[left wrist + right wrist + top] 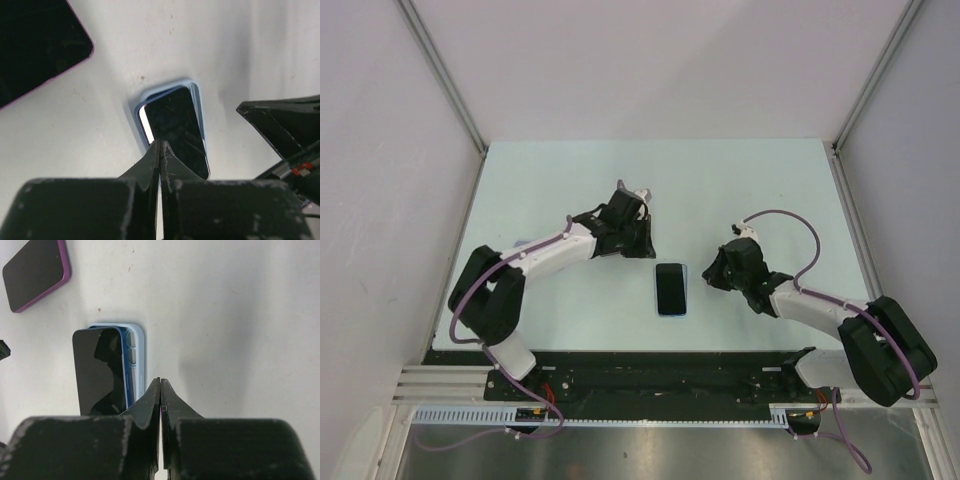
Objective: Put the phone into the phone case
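- The phone is a flat slab with rounded corners and a glossy black glass face that shows fine scratches and reflections. It lies face up near the middle of the tabletop, between the two hands.
- Its deep blue side, with small raised buttons, shows along one long edge in the right wrist view.
- The case is pale blue, smooth and matte, with a rounded rim. It lies under and around the phone. The rim shows as a thin border at the far end and along the blue side, and that side seems to ride above it.
- The left hand has dark, scuffed, wedge-shaped fingers pressed tip to tip, holding nothing. The tips are in the air just off the phone's far left corner.
- The right hand is likewise closed and empty, its tips just beside the case's long edge.
- A second phone, black-faced in a purple shell, lies flat well apart from the first.
- The tabletop is pale and matte, with faint specks.
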